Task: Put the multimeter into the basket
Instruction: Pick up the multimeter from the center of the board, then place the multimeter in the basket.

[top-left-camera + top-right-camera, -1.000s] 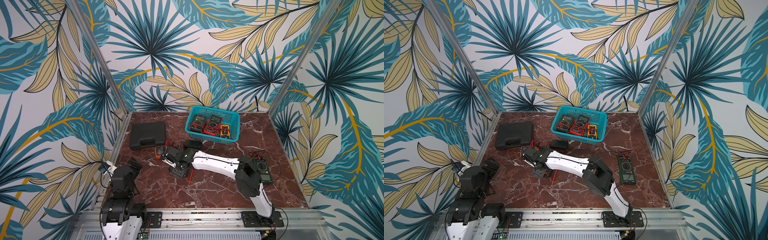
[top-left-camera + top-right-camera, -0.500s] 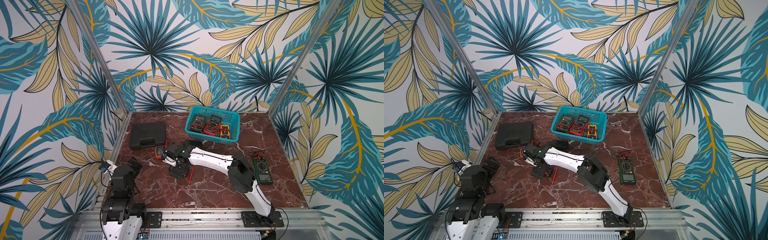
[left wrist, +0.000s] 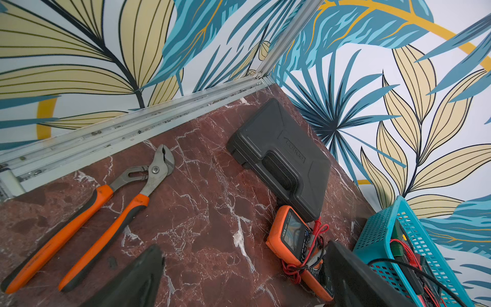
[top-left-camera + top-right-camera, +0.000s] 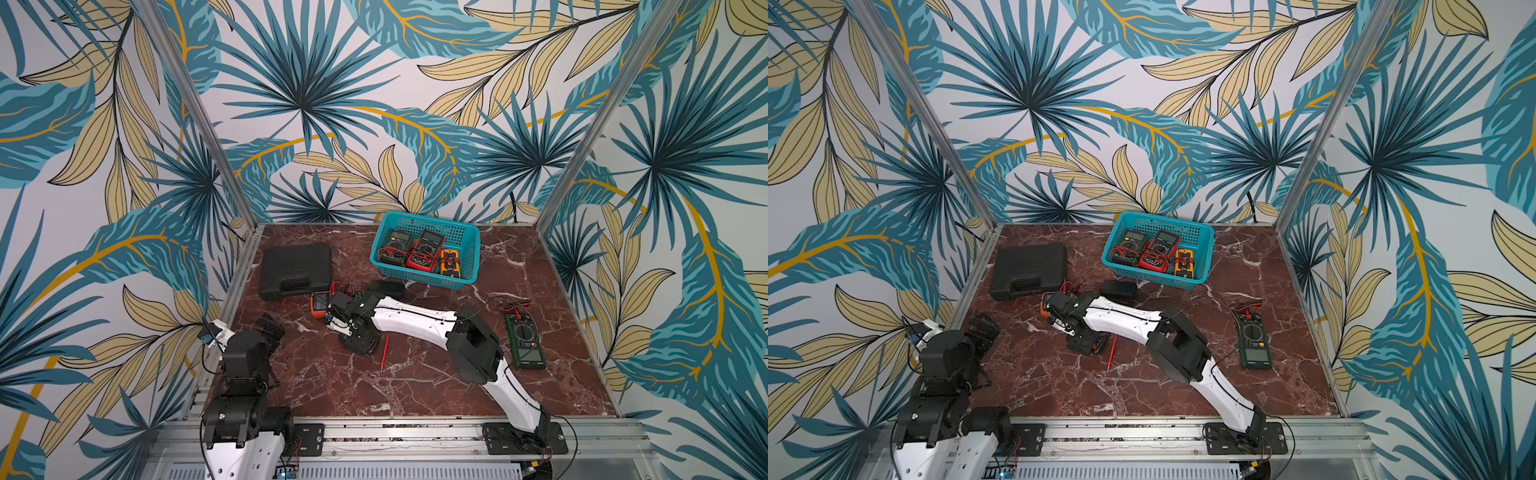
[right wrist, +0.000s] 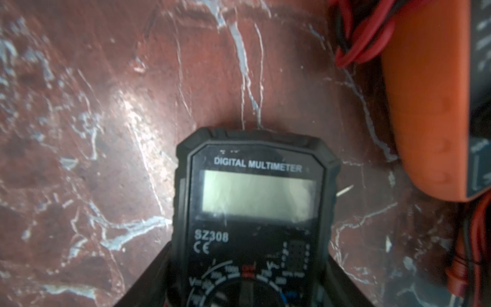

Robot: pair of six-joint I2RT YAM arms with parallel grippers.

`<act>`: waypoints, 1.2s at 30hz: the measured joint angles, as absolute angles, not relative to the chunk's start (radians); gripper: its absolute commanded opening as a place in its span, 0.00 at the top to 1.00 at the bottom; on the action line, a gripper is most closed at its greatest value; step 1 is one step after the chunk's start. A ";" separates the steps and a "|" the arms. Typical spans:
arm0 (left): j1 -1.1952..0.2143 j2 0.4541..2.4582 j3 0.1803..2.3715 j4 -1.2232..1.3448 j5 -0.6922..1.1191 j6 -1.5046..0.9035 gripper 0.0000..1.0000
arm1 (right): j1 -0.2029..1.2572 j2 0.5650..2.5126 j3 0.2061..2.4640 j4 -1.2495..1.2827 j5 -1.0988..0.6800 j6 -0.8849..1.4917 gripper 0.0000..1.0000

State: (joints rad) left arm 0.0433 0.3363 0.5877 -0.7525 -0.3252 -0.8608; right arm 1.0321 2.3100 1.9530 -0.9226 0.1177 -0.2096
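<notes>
The step in hand was the grasp of the black multimeter (image 5: 252,210), which lay flat on the tabletop (image 4: 415,395) near its middle, well apart from the basket (image 4: 419,277) at the far edge. The right gripper (image 4: 351,332) was positioned directly above the unit, with its jaws straddling the lower body. Whether they pressed the casing or merely flanked it could not be determined, because the contact lines fell at the edge of the wrist view. The left gripper (image 3: 245,249) stood at the near left corner, jaws spread wide with nothing between them. By judgement, the next move called for a firm closure across the casing. A straight lift would then clear the orange multimeter (image 4: 321,302) and its red leads (image 3: 317,231) just beside it. A carry over the basket rim would follow, to the free space beside the meters already inside (image 4: 424,249). A loose red probe (image 4: 385,351) lay close to the unit. Whether it was wired to the black multimeter was hidden beneath the arm, which covered most of the unit in both top views. A small black object (image 4: 386,289) behind the wrist was too indistinct to identify.
</notes>
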 measured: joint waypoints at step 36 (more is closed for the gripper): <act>0.043 0.401 0.588 -0.669 -0.189 -0.819 0.00 | 0.358 2.085 2.193 -0.975 -0.047 -0.556 0.80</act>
State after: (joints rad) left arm 0.0433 0.4011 0.5877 -0.6689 -0.1894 -0.8192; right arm 0.3576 2.0850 2.1933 -0.9752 -0.0467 -0.5564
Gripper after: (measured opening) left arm 0.999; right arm 0.736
